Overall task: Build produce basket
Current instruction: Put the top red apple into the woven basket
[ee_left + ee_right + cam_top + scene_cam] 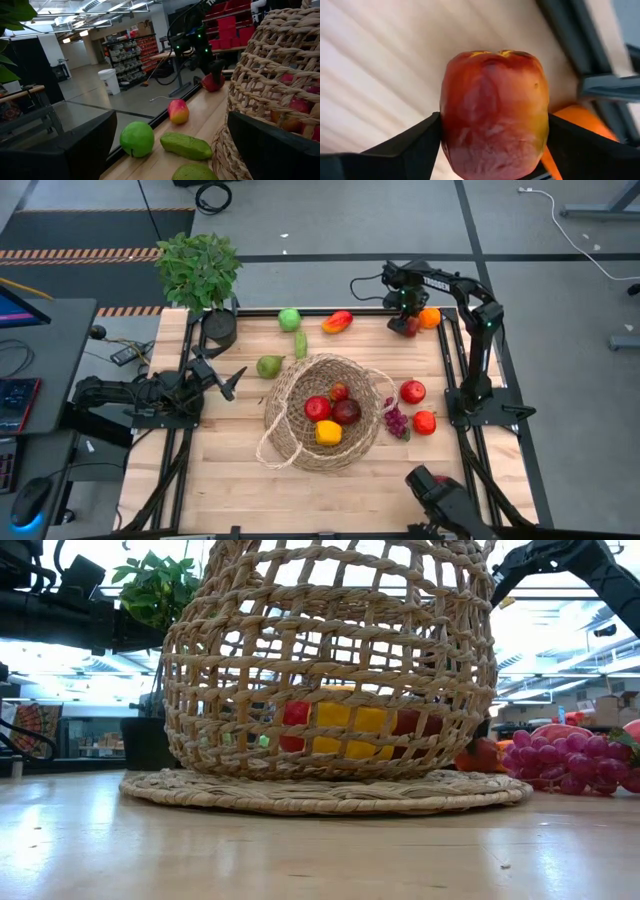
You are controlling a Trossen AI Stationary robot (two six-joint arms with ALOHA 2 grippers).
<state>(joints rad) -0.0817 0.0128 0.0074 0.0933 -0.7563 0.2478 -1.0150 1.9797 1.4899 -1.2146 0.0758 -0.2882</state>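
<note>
The tan woven basket [325, 415] sits mid-table and holds red pieces and a yellow one [328, 433]. Outside it lie a green apple [289, 319], a red-yellow fruit [338, 322], a green pod [300, 345], a pear [269, 366], purple grapes [396, 420] and two red pieces [412, 391]. At the far right edge my right gripper [408, 320] points down, shut on a red fruit [494, 115], beside an orange [430, 318]. My left gripper [225, 380] waits open at the table's left, pointing level toward the basket. My right gripper pinches the red fruit between its two fingers, one on each opposite side [444, 135]. The fingers come from above, pointing down. In the left wrist view the fruit [212, 82] sits low at the tabletop under the gripper; whether it is lifted clear I cannot tell.
A leafy potted plant [200, 270] stands at the far left corner in its dark pot [220, 328]. The basket's loop handle [275, 450] lies on the near left side. Bare wood shows along the near edge [230, 480].
</note>
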